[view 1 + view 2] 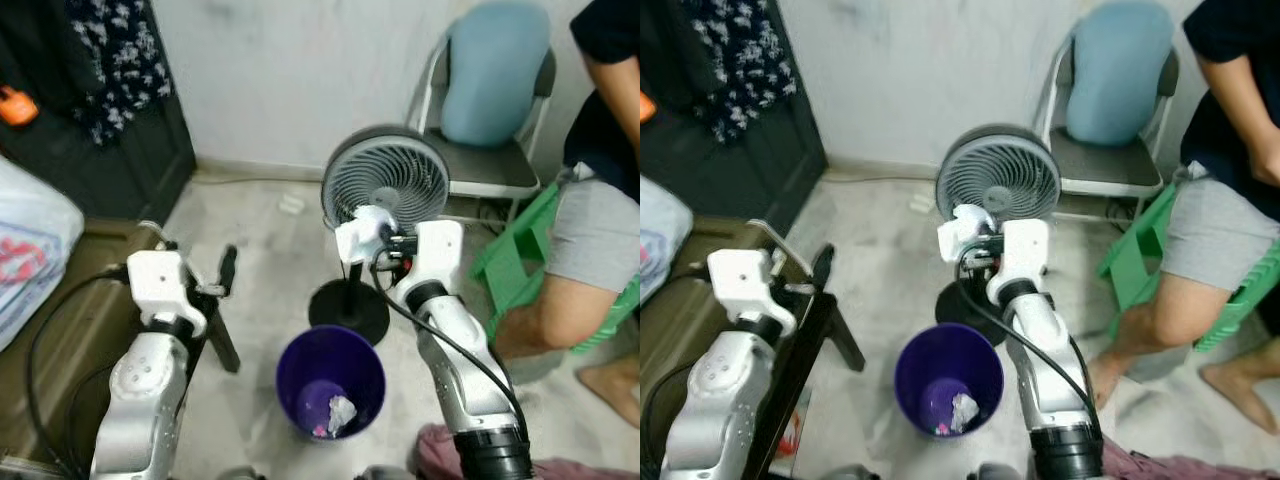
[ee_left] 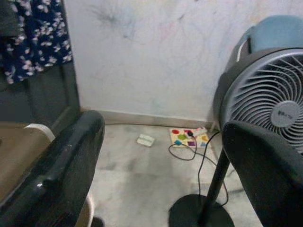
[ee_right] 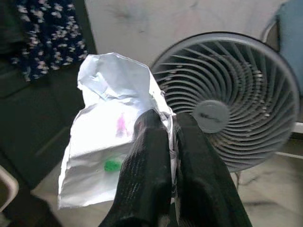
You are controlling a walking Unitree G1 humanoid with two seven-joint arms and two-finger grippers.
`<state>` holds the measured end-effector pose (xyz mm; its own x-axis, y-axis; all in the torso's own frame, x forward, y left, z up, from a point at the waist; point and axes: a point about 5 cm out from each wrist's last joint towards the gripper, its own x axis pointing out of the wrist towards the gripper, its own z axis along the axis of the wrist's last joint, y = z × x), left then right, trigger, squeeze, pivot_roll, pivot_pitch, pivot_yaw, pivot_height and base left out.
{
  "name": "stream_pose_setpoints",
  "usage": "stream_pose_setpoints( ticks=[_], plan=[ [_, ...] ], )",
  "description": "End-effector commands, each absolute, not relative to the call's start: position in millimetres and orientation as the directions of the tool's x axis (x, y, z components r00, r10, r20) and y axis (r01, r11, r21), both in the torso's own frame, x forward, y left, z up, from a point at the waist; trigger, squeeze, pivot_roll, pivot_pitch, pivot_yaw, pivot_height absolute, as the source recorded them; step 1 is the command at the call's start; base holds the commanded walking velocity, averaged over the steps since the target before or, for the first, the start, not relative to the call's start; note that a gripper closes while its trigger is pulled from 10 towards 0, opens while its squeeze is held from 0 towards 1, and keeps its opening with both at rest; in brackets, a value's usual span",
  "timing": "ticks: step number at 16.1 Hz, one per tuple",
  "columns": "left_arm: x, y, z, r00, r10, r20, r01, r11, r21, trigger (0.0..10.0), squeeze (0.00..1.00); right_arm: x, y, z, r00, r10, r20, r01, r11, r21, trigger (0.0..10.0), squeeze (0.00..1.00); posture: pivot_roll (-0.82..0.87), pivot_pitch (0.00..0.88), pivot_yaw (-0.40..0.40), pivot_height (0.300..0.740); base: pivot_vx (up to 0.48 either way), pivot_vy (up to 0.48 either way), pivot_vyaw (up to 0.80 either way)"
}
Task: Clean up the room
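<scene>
I have crumpled paper (image 3: 113, 146) pinched in the right gripper (image 3: 171, 124).
It hangs in front of the grey fan; left gripper (image 2: 161, 156) spread open, empty.

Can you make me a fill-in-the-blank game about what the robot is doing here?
1. The right gripper has its fingers shut on a crumpled white ____.
2. The bin on the floor is the colour ____.
3. Behind the held paper stands a grey ____ on a black round base.
4. The left gripper has its fingers ____, with nothing between them.

Missing words: paper; purple; fan; open
</scene>
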<state>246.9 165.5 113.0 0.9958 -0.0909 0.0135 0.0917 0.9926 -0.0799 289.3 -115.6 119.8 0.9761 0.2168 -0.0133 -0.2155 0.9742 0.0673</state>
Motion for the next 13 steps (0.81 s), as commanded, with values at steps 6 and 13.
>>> stream_pose_setpoints(
  ticks=[6,13],
  plan=[
    [244.4,164.1,116.3,0.993,-0.119,0.01,0.119,0.991,-0.058,10.0,0.0,302.4,-106.8,116.9,0.979,0.203,-0.021,-0.202,0.979,0.037,10.0,0.0,-0.03,0.059,-0.006,0.74,0.0,0.0,0.27],
    [221.8,167.4,114.9,0.942,-0.332,-0.041,0.335,0.931,0.145,10.0,0.0,311.8,-108.4,78.3,0.946,0.052,-0.319,-0.033,0.997,0.063,10.0,0.0,0.01,0.087,-0.024,0.74,0.0,0.0,0.0]
  ],
)
